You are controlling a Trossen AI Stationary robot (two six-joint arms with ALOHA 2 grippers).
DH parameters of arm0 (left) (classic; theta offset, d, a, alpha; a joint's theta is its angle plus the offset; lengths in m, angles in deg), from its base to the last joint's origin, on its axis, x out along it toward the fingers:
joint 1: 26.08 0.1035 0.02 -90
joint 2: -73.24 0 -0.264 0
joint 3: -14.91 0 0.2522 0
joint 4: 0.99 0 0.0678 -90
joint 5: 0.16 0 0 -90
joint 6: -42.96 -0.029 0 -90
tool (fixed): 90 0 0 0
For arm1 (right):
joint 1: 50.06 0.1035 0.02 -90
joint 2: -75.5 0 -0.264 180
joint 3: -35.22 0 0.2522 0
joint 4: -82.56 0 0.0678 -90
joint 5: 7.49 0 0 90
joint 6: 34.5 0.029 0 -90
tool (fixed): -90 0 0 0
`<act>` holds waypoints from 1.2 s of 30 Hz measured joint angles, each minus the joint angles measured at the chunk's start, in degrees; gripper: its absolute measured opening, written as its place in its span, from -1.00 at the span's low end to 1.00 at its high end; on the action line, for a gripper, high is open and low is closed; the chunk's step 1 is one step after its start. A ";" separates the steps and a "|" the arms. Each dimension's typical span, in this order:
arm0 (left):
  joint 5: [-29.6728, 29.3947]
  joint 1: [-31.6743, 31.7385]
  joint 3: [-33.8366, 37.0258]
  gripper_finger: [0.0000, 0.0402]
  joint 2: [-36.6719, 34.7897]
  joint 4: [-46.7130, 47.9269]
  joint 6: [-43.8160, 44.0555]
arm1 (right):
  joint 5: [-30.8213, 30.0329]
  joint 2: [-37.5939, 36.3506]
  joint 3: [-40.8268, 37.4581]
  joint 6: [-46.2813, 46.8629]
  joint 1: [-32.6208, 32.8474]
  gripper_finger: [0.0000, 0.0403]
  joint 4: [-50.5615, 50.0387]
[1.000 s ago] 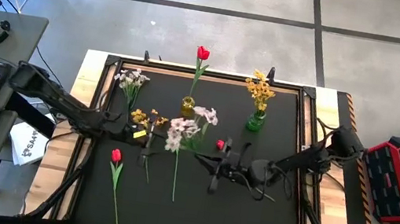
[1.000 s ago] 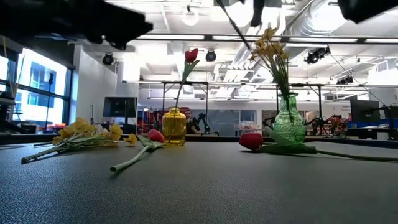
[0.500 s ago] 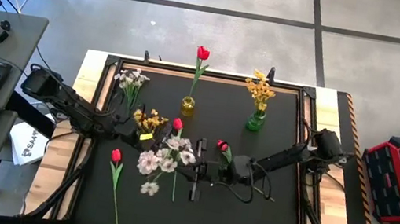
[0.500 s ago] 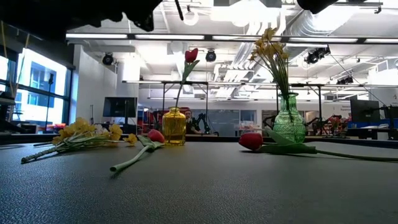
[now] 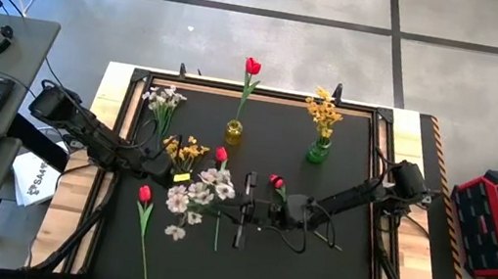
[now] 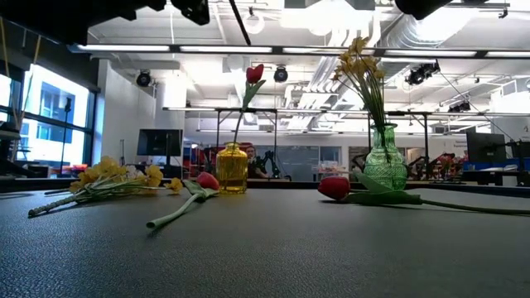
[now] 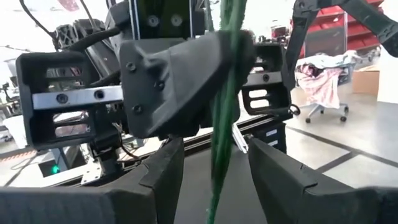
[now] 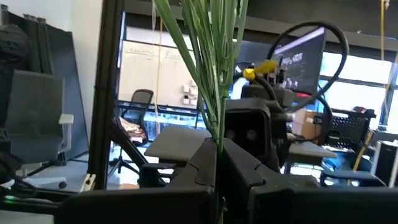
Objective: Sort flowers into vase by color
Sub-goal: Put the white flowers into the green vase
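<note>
- Flowers (image 5: 199, 194) question from someone standing by the rig: why are both arms on the same bunch of white sprays? Looks like a tug of war, mid-table and up off the mat.

- Nah, reads like a hand-off to me. The right gripper (image 5: 249, 216) is clenched on the green stems (image 8: 214, 74), pinching them low so the blossoms stick out past its fingertips toward the other arm. The left gripper (image 5: 170, 169) sits right opposite with its fingers spread, 1 either side of the stems (image 7: 224, 106), not squeezing yet. So right is holding, left is only framing them.

- Why pass them at all?

- My guess: more white sprays (image 5: 164, 99) stand at the far corner on the left gripper's side, out beyond it, a long way from the right one. Can't make out a vase under them, though.

- And the rest?

- A red tulip (image 5: 252, 67) is in the yellow vase (image 5: 233, 133) and yellow sprays (image 5: 324, 109) are in the green vase (image 5: 317, 153), both past the 2 grippers. Lying loose: a yellow spray (image 5: 186, 150) just beside the left gripper, plus 3 tulips around the pair. Plenty left to sort.

- Risk?

- If right lets go before left closes, the bunch drops.
</note>
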 joint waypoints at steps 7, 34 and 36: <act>-0.02 -0.16 0.00 -0.55 -0.02 0.31 -1.44 | -1.50 0.00 0.00 1.67 0.04 -1.00 -1.66; -30.97 -2.65 -8.46 -1.00 -3.82 34.68 -1.02 | -19.02 -5.75 13.89 22.00 1.57 0.15 -63.69; -31.91 -2.78 -8.46 -1.00 -3.87 34.57 -0.99 | -21.56 -5.68 13.97 22.96 1.57 0.16 -64.14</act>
